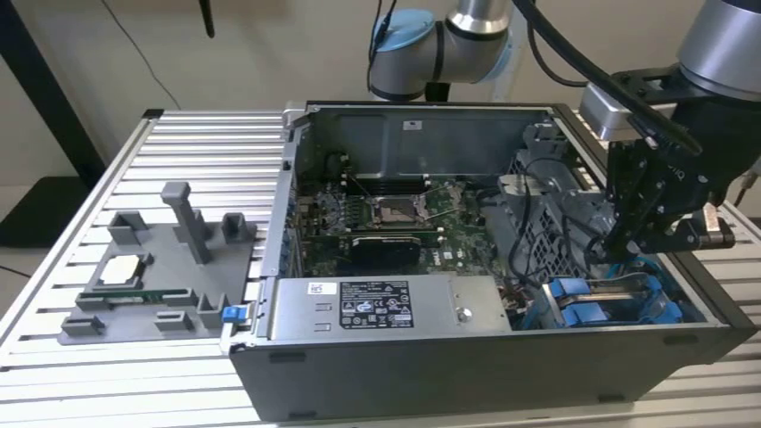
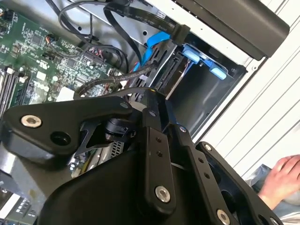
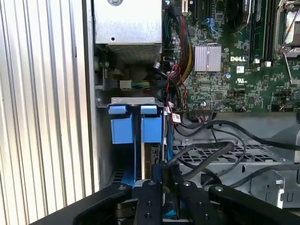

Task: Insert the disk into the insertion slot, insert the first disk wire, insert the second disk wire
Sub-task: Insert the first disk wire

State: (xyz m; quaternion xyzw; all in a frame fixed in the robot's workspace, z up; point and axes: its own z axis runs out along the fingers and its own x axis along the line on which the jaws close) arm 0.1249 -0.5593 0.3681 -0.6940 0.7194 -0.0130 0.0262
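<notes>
Well, the disk (image 3: 150,155) stands on edge inside the insertion slot (image 2: 206,101), just past the end of the silver power supply box (image 1: 369,308). Its long axis runs straight away from that box, with the blue-tabbed end nearest the box and its thin edge turned up. I see it as a narrow dark strip between bright blue carrier rails; its label is hidden. My pincer (image 3: 162,169) hangs over the disk's end far from the box, beside black cables (image 3: 206,152). It is closed.
</notes>
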